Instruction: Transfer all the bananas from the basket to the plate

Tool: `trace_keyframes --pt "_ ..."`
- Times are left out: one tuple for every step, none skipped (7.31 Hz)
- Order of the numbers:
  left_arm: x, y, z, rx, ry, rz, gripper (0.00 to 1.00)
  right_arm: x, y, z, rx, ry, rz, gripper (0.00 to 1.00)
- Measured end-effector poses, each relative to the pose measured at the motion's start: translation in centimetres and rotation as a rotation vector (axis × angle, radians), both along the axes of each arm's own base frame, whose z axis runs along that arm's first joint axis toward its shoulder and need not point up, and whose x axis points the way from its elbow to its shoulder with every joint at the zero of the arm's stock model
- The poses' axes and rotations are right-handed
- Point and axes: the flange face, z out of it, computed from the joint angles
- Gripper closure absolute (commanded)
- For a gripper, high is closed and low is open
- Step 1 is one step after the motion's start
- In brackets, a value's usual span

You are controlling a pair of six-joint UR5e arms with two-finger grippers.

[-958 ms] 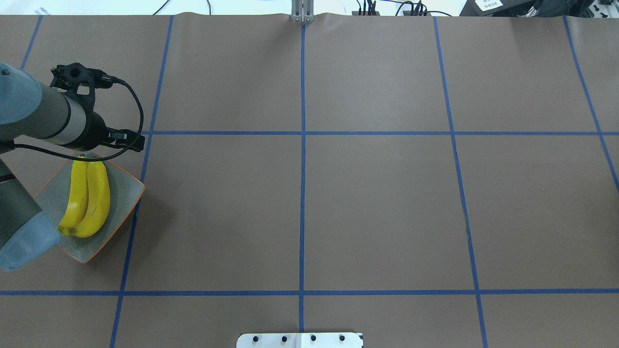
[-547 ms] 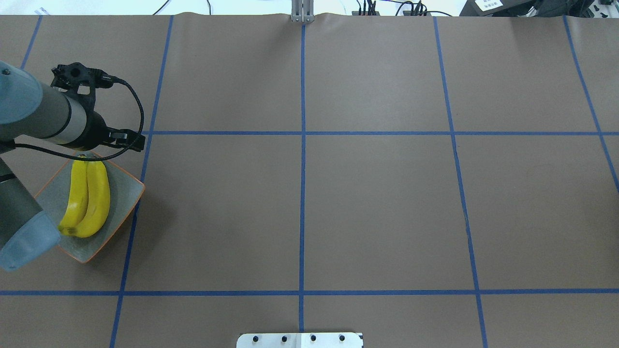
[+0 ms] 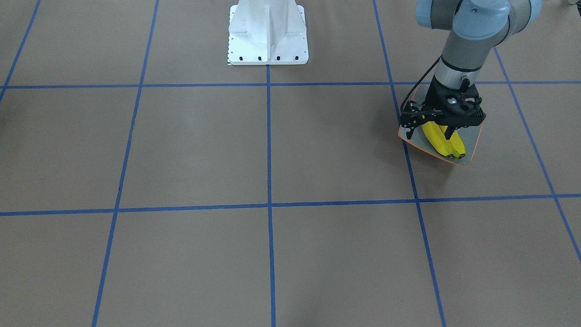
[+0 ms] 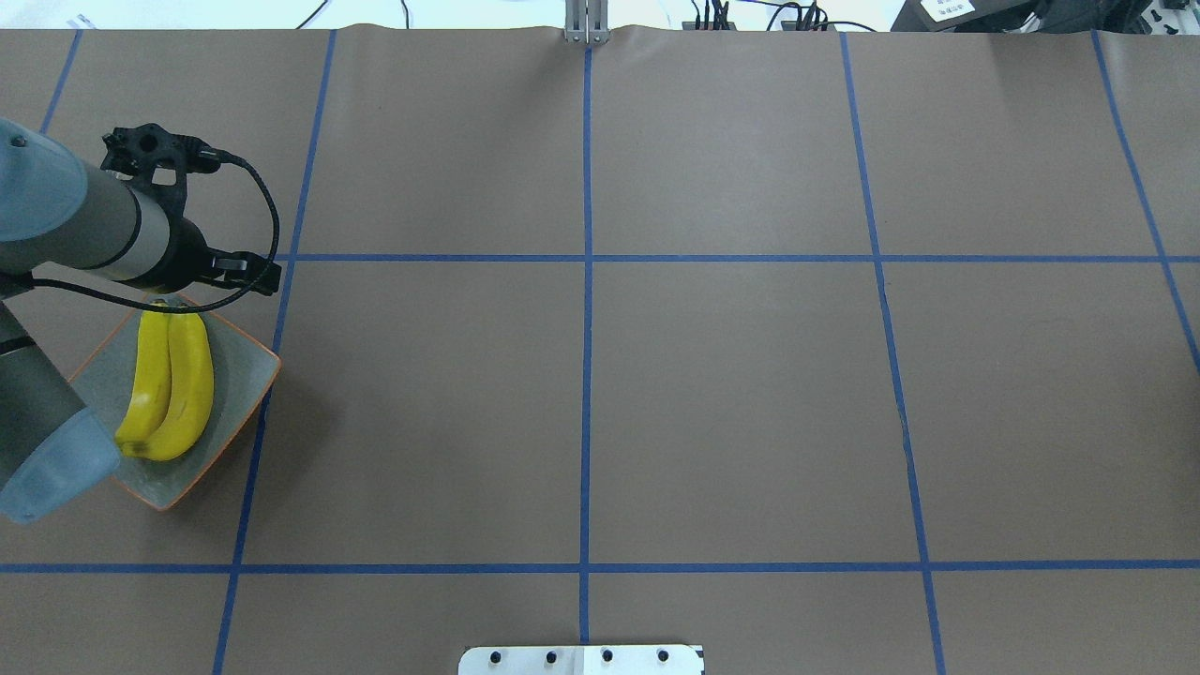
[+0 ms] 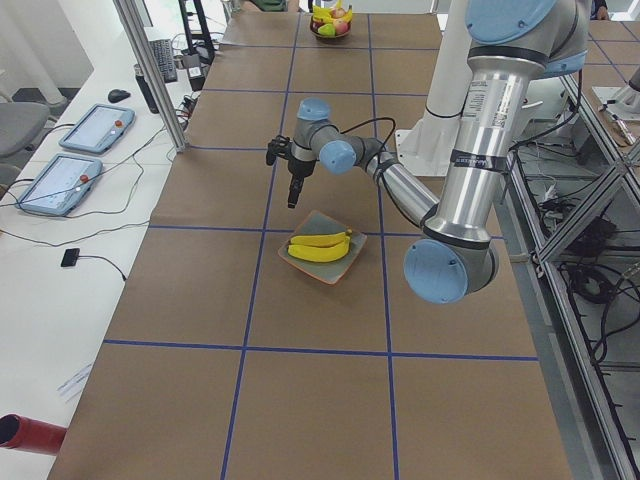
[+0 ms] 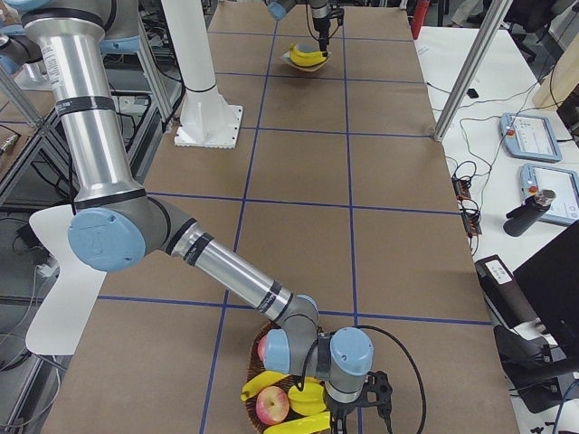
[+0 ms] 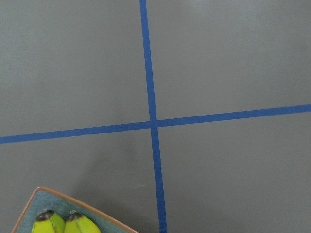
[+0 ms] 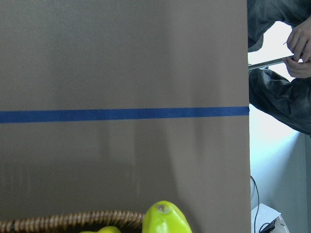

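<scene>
1. The plate point(image 4: 246, 405) sits on the brown surface point(image 4: 731, 394) on the robot's left side, turned so its corners point along the blue tape lines point(image 4: 587, 375).
2. Two bananas point(image 4: 174, 384) lie on the plate side by side and touching, with their dark tips towards the operators' side.
3. The left gripper point(image 5: 292, 200) points straight down above the plate corner nearest those tips and is clear of the fruit.
4. In the front-facing view its fingers point(image 3: 449, 132) look spread apart with nothing between them. The left wrist view shows only the two banana tips, the plate corner and crossing tape.
5. At the other end of the surface a wicker basket point(image 6: 262, 362) holds more bananas point(image 6: 261, 385) mixed with red apples point(image 6: 272, 409).
6. The right gripper point(image 6: 357, 416) hangs just over the basket's outer edge. It shows in the side view, with its fingers spread apart.
7. The right wrist view catches the basket rim, a yellow-green fruit end and, past the surface's edge, a person's hands point(image 8: 300, 48).
</scene>
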Motion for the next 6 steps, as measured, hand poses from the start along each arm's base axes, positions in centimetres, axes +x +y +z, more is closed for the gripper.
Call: trace_keyframes --pt "0.04 -0.04 0.07 -0.001 -0.001 0.000 0.00 -0.04 0.09 0.15 -0.004 0.000 0.000 0.00" --pt "0.05 -0.05 0.15 -0.002 -0.002 0.000 0.00 -0.10 0.16 0.26 -0.007 -0.001 0.001 0.00" --pt "0.08 -0.08 0.26 -0.004 -0.004 0.000 0.00 -0.18 0.19 0.33 -0.010 -0.003 0.002 0.00" --pt "0.13 -0.14 0.42 -0.005 -0.007 0.000 0.00 -0.29 0.18 0.35 -0.011 -0.004 0.001 0.04" --pt "0.18 -0.20 0.57 -0.006 -0.009 0.001 0.00 -0.44 0.14 0.36 -0.012 -0.005 -0.001 0.19" --pt "0.21 -0.24 0.68 -0.007 -0.011 0.001 0.00 -0.54 0.15 0.40 -0.013 -0.005 -0.003 0.27"
